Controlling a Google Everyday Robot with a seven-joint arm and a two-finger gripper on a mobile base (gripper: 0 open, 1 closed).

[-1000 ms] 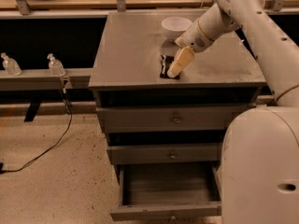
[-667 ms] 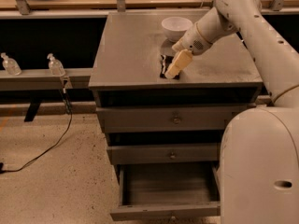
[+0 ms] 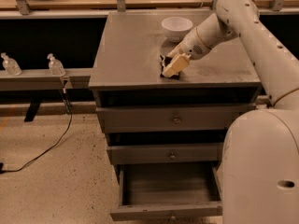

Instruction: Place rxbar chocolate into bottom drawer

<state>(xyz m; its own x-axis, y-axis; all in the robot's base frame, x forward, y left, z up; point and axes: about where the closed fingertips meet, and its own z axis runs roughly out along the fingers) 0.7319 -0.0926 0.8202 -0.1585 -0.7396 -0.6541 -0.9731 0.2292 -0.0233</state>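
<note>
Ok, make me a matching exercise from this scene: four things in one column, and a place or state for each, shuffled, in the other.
Things: 1 bowl; 2 rxbar chocolate; 3 bottom drawer; 4 gripper.
Places or states: A pulled open; B at the back of the cabinet top; C down over the bar; D black, near the cabinet top's front.
Pairs: 1-B; 2-D; 3-A; 4-C.

The gripper (image 3: 174, 65), cream and matt like plastic, is down at the cabinet top (image 3: 131, 45), which is dull grey metal with pale scuffs. The rxbar chocolate (image 3: 163, 64) under it is a black wrapper. Just behind the gripper, the white bowl (image 3: 176, 28) looks smooth and faintly glossy. Far below, the bottom drawer (image 3: 168, 190) is the same matt grey metal.
</note>
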